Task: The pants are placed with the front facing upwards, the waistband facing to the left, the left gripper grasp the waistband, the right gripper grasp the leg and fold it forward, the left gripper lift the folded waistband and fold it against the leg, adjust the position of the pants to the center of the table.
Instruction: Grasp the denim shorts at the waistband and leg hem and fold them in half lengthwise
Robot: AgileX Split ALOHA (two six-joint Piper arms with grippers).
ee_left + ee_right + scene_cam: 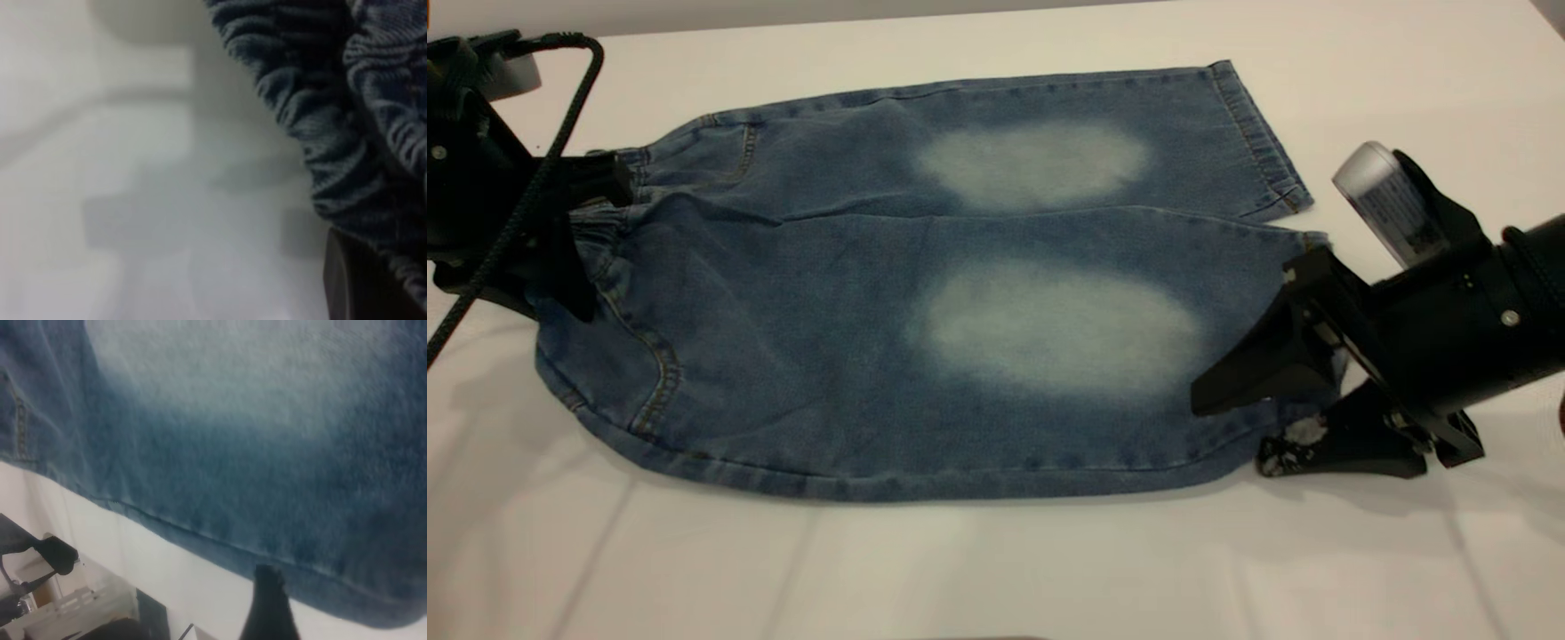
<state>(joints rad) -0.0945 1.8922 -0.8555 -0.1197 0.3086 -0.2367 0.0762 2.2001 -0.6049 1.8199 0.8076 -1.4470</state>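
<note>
Your pants (925, 329) lie flat on the worktop (996, 569), waistband (609, 236) clamped in the left end effector (574, 222) as anchor, right end effector (1249, 436) spread apart w/ fingers astride the near leg hem, ready for folding.

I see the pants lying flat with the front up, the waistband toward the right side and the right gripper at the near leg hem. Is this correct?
Not quite: the exterior view shows the waistband toward the left side, at the left gripper. The rest holds: the pants lie front up, and the right gripper is at the near leg hem.
</note>
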